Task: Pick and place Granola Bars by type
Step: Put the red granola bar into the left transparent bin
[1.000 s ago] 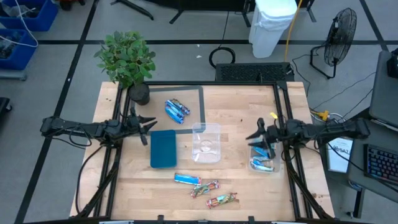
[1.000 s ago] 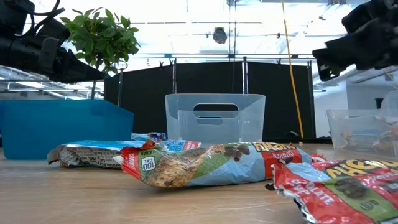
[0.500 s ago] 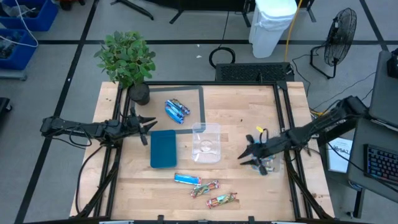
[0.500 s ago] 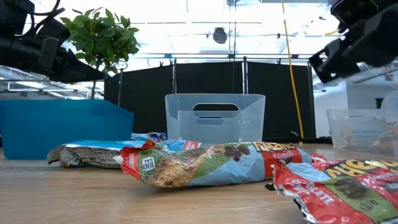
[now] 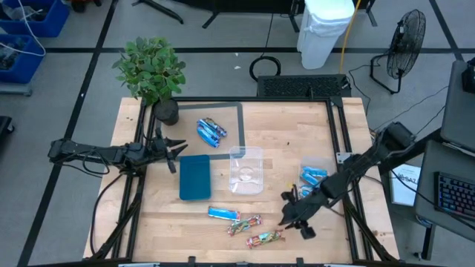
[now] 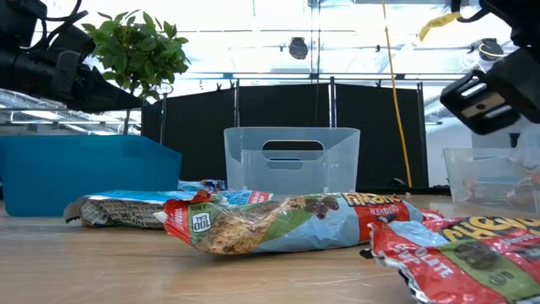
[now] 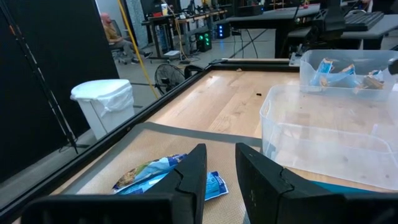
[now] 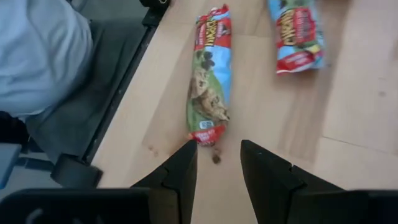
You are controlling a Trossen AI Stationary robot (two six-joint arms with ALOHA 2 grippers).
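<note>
Right gripper (image 5: 292, 219) fingers spread, empty, hovering just beside red/green granola bar (image 5: 266, 238) near front table edge; left gripper (image 5: 175, 151) parted, idle.

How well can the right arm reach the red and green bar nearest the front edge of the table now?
Probably yes. The right gripper hangs open just beside that red and green bar, which lies flat on bare wood. In the right wrist view the bar sits straight ahead of the fingers, with nothing between them.

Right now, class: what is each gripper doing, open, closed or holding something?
Left gripper: open, empty, waiting beside the teal tray.
Right gripper: open, empty, over a multicoloured bar.
</note>
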